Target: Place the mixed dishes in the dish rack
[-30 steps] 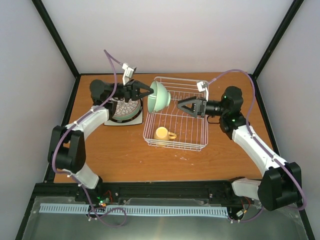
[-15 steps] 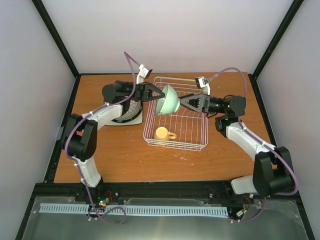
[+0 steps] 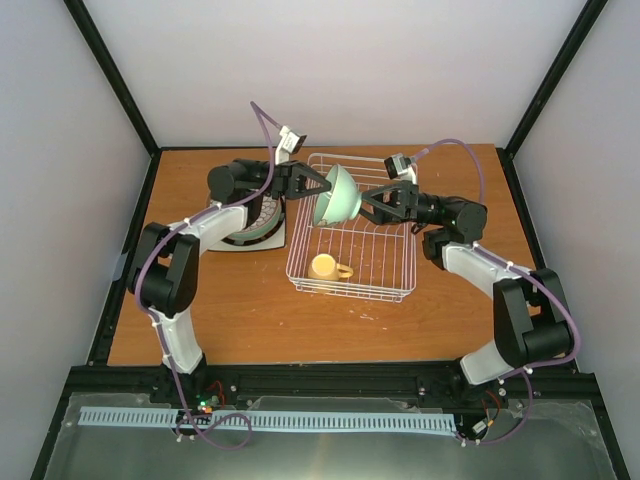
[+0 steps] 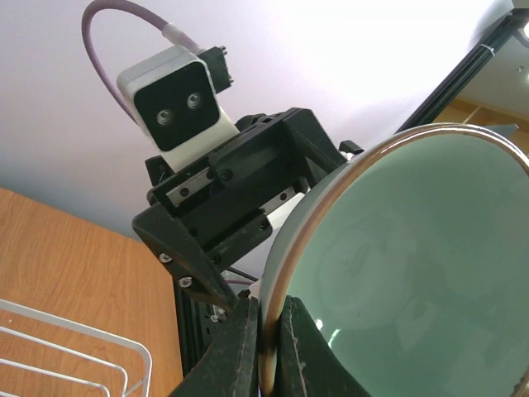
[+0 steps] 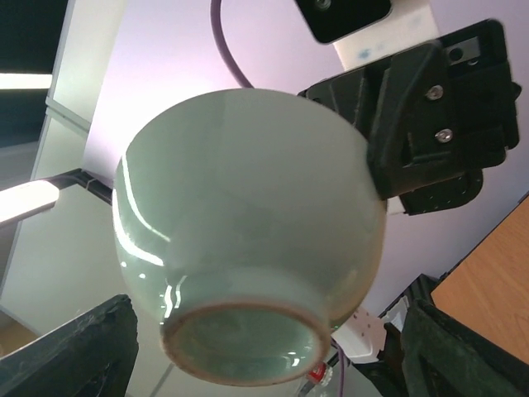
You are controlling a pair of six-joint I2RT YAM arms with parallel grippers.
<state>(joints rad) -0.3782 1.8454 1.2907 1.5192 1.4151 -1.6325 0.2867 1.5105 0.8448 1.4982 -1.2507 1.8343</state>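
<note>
A: Left end effector (image 3: 323,186), quick?

B: Clamped tight on the rim of the mint-green bowl (image 3: 338,197). The left wrist view shows its fingers (image 4: 237,357) pinching the edge, one inside the bowl and one outside.

A: Where is the bowl?

B: In the air, tipped on its side, over the far-left part of the dish rack (image 3: 350,296). It touches no wire that I can see. Its foot points toward the right arm and its opening faces the left arm.

A: Right end effector (image 3: 366,207)?

B: Jaws spread wide, holding nothing. In the right wrist view its fingers (image 5: 73,351) sit at either side of the bowl's foot, with a gap showing on both sides. It is very close to the bowl, but I see no contact.

A: Anything in the rack?

B: A yellow mug (image 3: 322,267) stands upside down near the front-left corner, handle pointing right.

A: The rest of the dishes?

B: A stack of round plates (image 3: 258,216) sits on a square white plate (image 3: 281,243) on the bench (image 3: 250,310), just left of the rack and partly hidden by the left arm.
</note>
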